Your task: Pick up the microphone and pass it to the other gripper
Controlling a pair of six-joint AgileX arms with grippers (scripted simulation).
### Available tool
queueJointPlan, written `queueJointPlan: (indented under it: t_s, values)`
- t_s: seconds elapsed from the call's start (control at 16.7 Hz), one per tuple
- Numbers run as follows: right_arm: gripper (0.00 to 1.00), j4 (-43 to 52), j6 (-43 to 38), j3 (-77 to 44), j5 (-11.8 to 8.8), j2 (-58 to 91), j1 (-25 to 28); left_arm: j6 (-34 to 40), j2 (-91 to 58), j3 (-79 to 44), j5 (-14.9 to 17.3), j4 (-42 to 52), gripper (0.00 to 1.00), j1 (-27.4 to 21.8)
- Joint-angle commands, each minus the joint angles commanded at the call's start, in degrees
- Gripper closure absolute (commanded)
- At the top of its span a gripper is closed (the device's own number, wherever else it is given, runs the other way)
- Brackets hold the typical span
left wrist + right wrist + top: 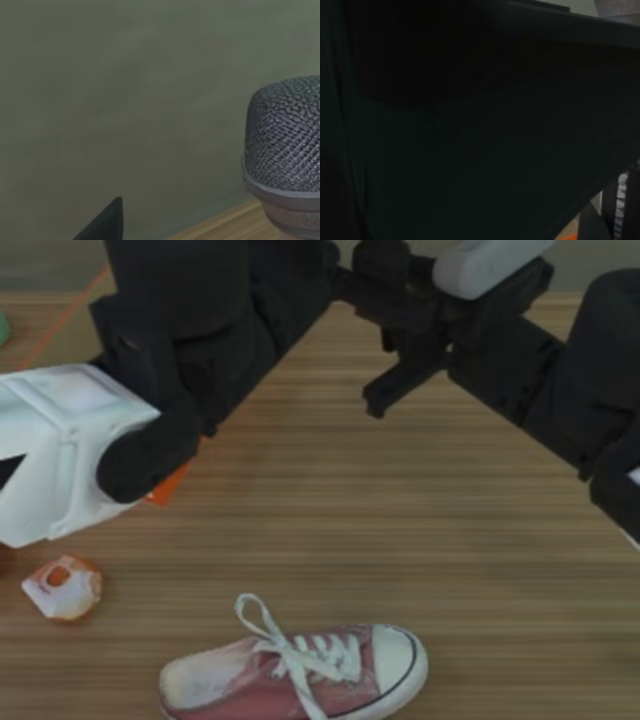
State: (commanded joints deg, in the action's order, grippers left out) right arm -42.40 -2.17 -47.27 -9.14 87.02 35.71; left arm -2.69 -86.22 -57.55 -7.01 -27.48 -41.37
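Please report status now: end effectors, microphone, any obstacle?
Both arms raised at the table's far side. Right end effector over the wood. Microphone head beside left wrist camera; grip unseen. Right wrist view dark.

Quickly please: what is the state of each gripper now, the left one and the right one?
Left gripper: its fingers are not visible from above; the microphone sits close by its wrist camera, so the state cannot be told.
Right gripper: at the table's far side; state cannot be told.

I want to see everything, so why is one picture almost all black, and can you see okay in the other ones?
The right wrist view is dark. The top view is evenly lit, showing the red shoe on the table. The left wrist view is lit too: the microphone shows its mesh head clearly.
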Motion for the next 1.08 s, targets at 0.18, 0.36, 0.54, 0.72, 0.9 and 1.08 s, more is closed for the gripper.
queueJointPlan:
  t_s: [0.18,0.36,0.54,0.72,0.9,1.08]
  values:
    - [1.00,0.0,0.0,0.0,0.0,0.0,0.0,0.0,0.0,0.0,0.0,0.0,0.30,0.0]
    - [1.00,0.0,0.0,0.0,0.0,0.0,0.0,0.0,0.0,0.0,0.0,0.0,0.53,0.0]
    - [1.00,0.0,0.0,0.0,0.0,0.0,0.0,0.0,0.0,0.0,0.0,0.0,0.75,0.0]
    - [1.00,0.0,0.0,0.0,0.0,0.0,0.0,0.0,0.0,0.0,0.0,0.0,0.98,0.0]
    - [1.00,0.0,0.0,0.0,0.0,0.0,0.0,0.0,0.0,0.0,0.0,0.0,1.00,0.0]
    - [1.00,0.0,0.0,0.0,0.0,0.0,0.0,0.0,0.0,0.0,0.0,0.0,1.00,0.0]
